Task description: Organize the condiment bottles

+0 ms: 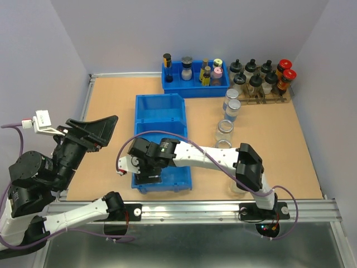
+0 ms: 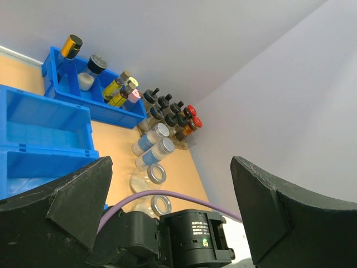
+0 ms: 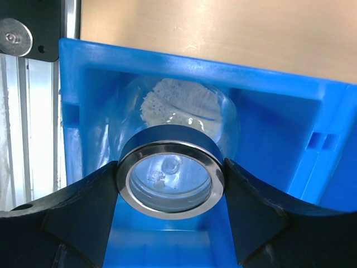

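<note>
Inside the right claw [image 3: 170, 180], clenched on its rim, a jar [image 3: 178, 106] extends straight along the claw's reach, down in the blue bin's [image 3: 290, 117] near compartment. The left claw [image 1: 93, 131] hangs released, farther off. Other jars [image 1: 228, 120] line the surface [image 1: 111, 100] rightward.

Wooden table [image 1: 111, 106]: blue bins [image 1: 159, 114], glass jars [image 1: 224, 129], rack [image 1: 268, 99].

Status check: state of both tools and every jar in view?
Right tool: shut on held jar, inside blue bin.
Held jar: lidded, white residue inside.
Left tool: open, empty.
Farthest row jar: lidded, upright.
Second row jar: lidded, upright.
Third row jar: lidded, upright.
Fourth row jar: lidded, upright.
</note>
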Motion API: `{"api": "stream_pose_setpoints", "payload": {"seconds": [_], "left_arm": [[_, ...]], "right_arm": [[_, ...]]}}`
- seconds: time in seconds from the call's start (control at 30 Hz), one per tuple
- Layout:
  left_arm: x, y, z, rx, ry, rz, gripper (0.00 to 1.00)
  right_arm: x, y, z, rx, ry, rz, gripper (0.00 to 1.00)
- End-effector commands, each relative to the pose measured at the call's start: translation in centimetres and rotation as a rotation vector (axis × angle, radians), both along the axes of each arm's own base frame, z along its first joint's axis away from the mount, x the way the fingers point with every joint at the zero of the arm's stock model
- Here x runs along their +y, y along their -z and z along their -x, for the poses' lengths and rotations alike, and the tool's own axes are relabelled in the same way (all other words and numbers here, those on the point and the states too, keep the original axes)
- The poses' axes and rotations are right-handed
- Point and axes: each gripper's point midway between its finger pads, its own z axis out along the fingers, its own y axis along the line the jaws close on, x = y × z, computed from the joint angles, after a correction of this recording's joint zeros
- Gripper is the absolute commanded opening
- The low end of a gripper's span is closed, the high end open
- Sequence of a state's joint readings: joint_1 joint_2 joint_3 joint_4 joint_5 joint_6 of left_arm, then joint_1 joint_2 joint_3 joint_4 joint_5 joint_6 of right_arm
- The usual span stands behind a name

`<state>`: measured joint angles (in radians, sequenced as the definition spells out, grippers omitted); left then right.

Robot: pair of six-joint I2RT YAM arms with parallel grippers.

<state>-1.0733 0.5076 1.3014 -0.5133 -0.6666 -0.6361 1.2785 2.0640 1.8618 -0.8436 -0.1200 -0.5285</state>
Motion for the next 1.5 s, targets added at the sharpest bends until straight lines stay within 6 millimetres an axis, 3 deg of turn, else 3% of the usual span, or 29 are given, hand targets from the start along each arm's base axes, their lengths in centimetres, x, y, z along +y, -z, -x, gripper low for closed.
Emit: {"api": "stream_pose_setpoints", "payload": {"seconds": [0.0, 0.03, 0.07, 0.2, 0.23, 0.3, 0.43, 0.47, 0.53, 0.6, 0.63, 0.67, 0.7, 0.83, 0.87, 0.93, 1.07, 1.17, 1.47], "left_arm": [[1.0, -1.1, 0.1, -0.030, -0.028, 0.041, 0.99], [1.1, -1.2, 0.1, -0.031, -0.029, 0.044, 0.99], [1.1, -1.2, 0.1, -0.032, -0.028, 0.044, 0.99], [1.1, -1.4, 0.0, -0.036, -0.032, 0.048, 0.99], [1.0, -1.5, 0.0, -0.037, -0.029, 0.049, 0.99], [0.9, -1.6, 0.0, -0.040, -0.029, 0.050, 0.99], [0.9, -2.0, 0.0, -0.052, -0.024, 0.058, 0.99], [0.7, -2.1, 0.1, -0.053, -0.020, 0.057, 0.99], [0.3, -2.3, 0.1, -0.065, -0.001, 0.053, 0.99], [-0.8, -2.4, 0.0, -0.070, 0.025, 0.034, 0.99], [-1.4, -2.3, 0.0, -0.069, 0.040, 0.020, 0.99], [-2.0, -2.4, 0.1, -0.074, 0.064, 0.008, 0.99], [-3.0, -2.2, -0.2, -0.067, 0.079, -0.016, 0.99], [-5.9, -2.2, -0.7, -0.084, 0.141, -0.056, 0.99], [-6.6, -2.0, -1.0, -0.083, 0.146, -0.074, 0.99], [-7.6, -2.3, -1.2, -0.097, 0.163, -0.076, 0.99], [-10.1, -2.5, -1.5, -0.111, 0.219, -0.110, 0.99], [-12.5, -1.9, -1.9, -0.094, 0.271, -0.152, 0.99], [-15.9, -0.3, -1.4, -0.075, 0.394, -0.205, 0.99]], "right_arm": [[2.8, -3.2, -1.0, -0.081, -0.018, -0.110, 0.71], [3.0, -3.5, -1.2, -0.087, -0.008, -0.122, 0.94], [3.3, -3.9, -1.6, -0.102, 0.018, -0.141, 1.00], [3.9, -6.0, -2.5, -0.119, 0.107, -0.217, 1.00], [4.2, -7.7, -2.9, -0.116, 0.140, -0.278, 1.00], [3.8, -8.6, -3.5, -0.115, 0.216, -0.321, 1.00], [2.3, -12.9, -5.5, -0.137, 0.409, -0.443, 1.00], [1.3, -13.6, -6.6, -0.176, 0.499, -0.453, 1.00], [-1.2, -15.4, -6.7, -0.155, 0.638, -0.502, 1.00], [-5.0, -16.7, -8.0, -0.199, 0.859, -0.542, 1.00], [-7.3, -19.1, -7.7, -0.175, 0.926, -0.606, 1.00], [-9.4, -17.8, -7.5, -0.128, 1.014, -0.574, 1.00], [-11.4, -19.3, -6.9, -0.055, 1.096, -0.633, 1.00], [-18.9, -17.2, -6.8, 0.020, 1.421, -0.560, 1.00], [-21.4, -15.2, -6.2, 0.004, 1.481, -0.454, 1.00], [-24.7, -13.3, -6.2, 0.011, 1.624, -0.382, 1.00], [-29.1, -10.5, -6.1, 0.080, 1.848, -0.321, 1.00], [-31.1, -9.8, -5.4, 0.181, 1.984, -0.359, 1.00], [-35.3, -5.5, -1.9, 0.246, 2.214, -0.345, 1.00]]}}
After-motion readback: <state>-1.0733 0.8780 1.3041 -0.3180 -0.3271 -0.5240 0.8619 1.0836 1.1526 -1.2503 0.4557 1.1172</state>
